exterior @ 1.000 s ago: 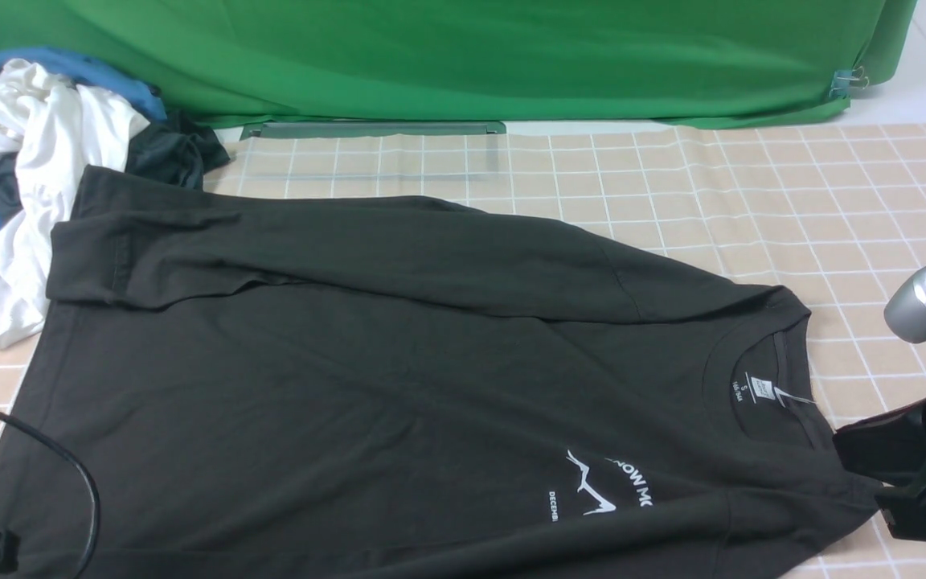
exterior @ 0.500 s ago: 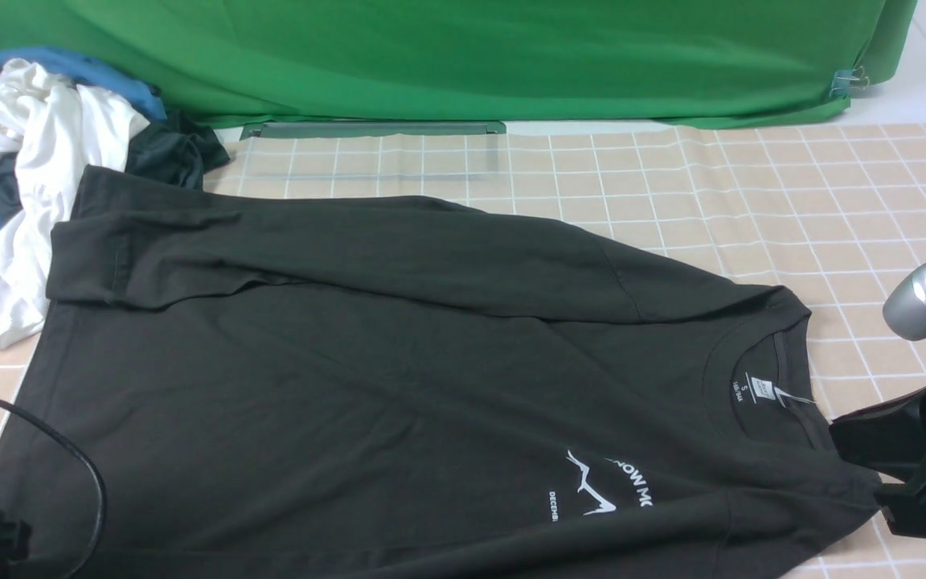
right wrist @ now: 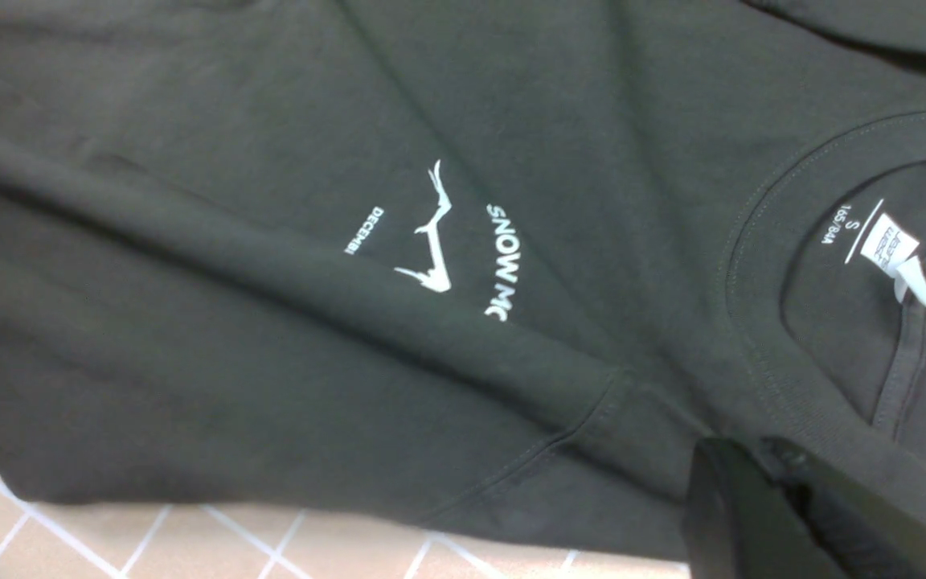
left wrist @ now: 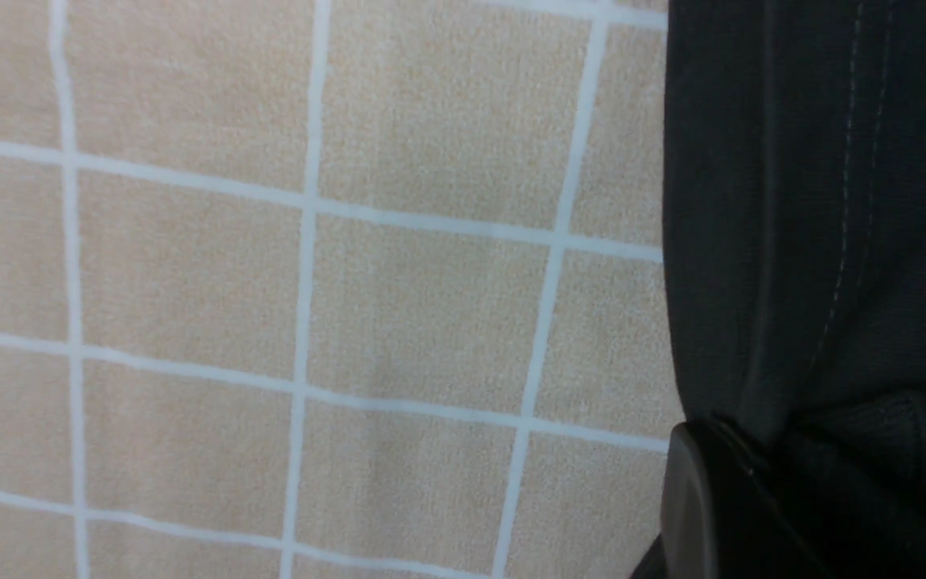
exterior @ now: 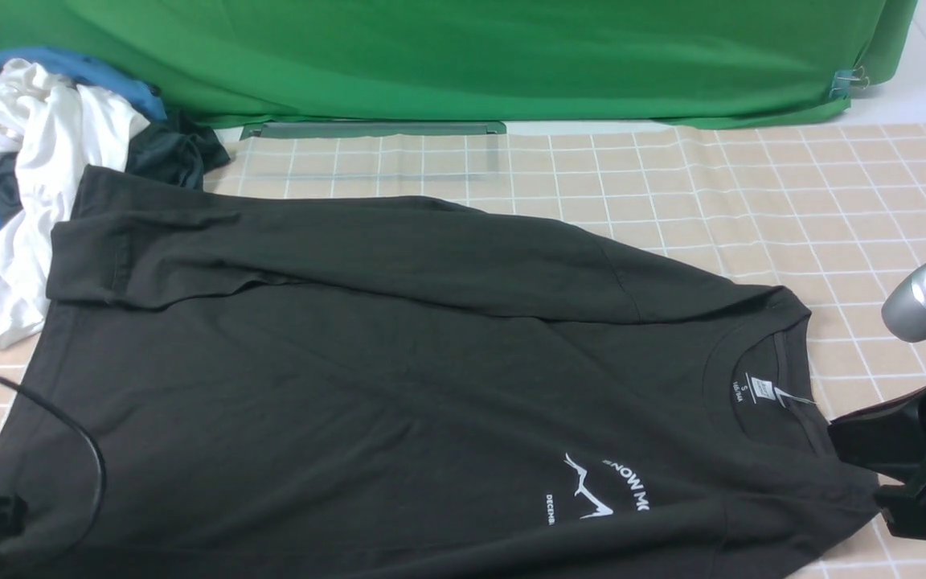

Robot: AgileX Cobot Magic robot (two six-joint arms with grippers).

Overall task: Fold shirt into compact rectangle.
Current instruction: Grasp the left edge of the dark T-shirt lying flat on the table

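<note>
1. Front view, nearest edge: the shirt (exterior: pixel 366 354) lies spread on the checked beige tablecloth (exterior: pixel 752 185). Its hem points to the robot's left and its collar (exterior: pixel 720 354) to the robot's right.
2. At the near left corner, the left gripper (left wrist: pixel 752 458) sits on the hem. In the left wrist view its dark fingers (left wrist: pixel 704 507) are clenched, and the stitched hem edge bunches up where it runs into them, so they seem to pinch that edge.
3. At the near right, the right gripper (right wrist: pixel 756 450) meets the shoulder of the shirt just beside the collar. Its fingertips are pressed together with the shoulder edge caught at them.
4. Just left of that gripper, the white chest print (exterior: pixel 596 490) is partly covered by a fold of fabric running across it.
5. A little farther back, the white neck label (exterior: pixel 762 388) shows inside the collar opening.
6. A silver part of the right arm (exterior: pixel 925 301) hangs over the cloth, to the right of the collar.
7. Along the far side of the shirt, one long sleeve (exterior: pixel 334 253) is folded across the body, with its cuff toward the hem.
8. Beyond the hem corner, at the far left, a white garment (exterior: pixel 45 137), a blue garment (exterior: pixel 69 64) and a dark grey garment (exterior: pixel 178 149) lie heaped together. The white one touches the shirt's edge.
9. Farthest back hangs a green backdrop (exterior: pixel 471 56).
</note>
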